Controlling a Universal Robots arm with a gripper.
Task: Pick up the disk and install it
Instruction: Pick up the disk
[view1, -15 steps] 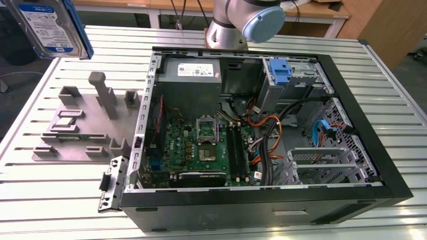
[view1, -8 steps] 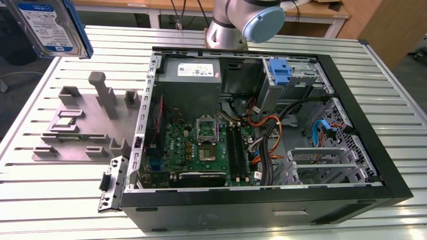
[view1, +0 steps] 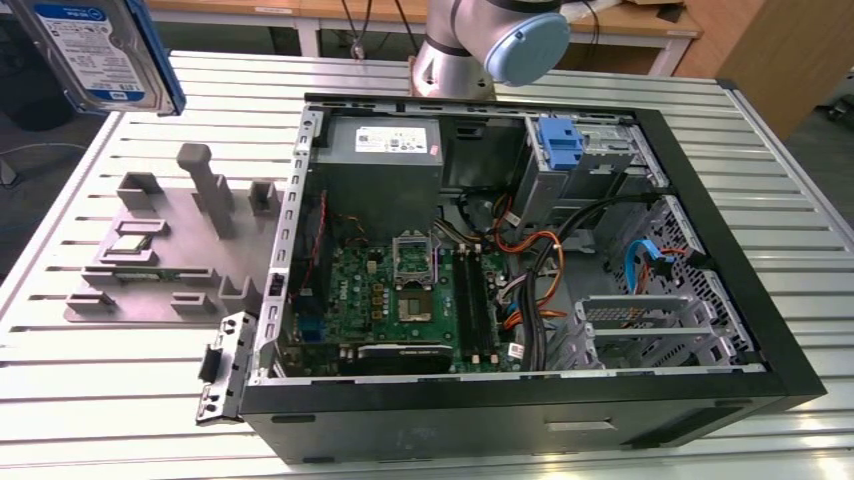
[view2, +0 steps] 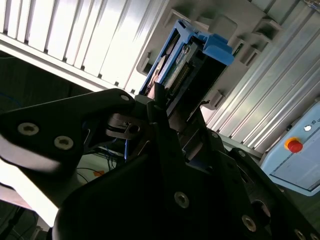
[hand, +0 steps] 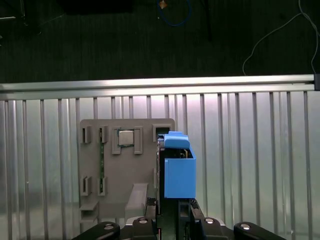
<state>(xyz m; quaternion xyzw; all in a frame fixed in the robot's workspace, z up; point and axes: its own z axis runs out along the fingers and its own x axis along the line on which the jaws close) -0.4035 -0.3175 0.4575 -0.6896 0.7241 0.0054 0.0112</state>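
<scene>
Claw (hand: 173, 206) gripping disk (hand: 179, 172) edge-on, label (view1: 91, 45) visible in exterior view

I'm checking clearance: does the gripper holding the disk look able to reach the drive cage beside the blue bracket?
Likely yes: the gripper holds the disk aloft; the case lies open, nothing covers the drive cage.

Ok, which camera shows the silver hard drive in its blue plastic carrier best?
The exterior view: the silver hard drive in its blue plastic carrier shows its labelled face to that camera. Both wrist views see it edge-on, mostly blue carrier, in the gripper.
</scene>
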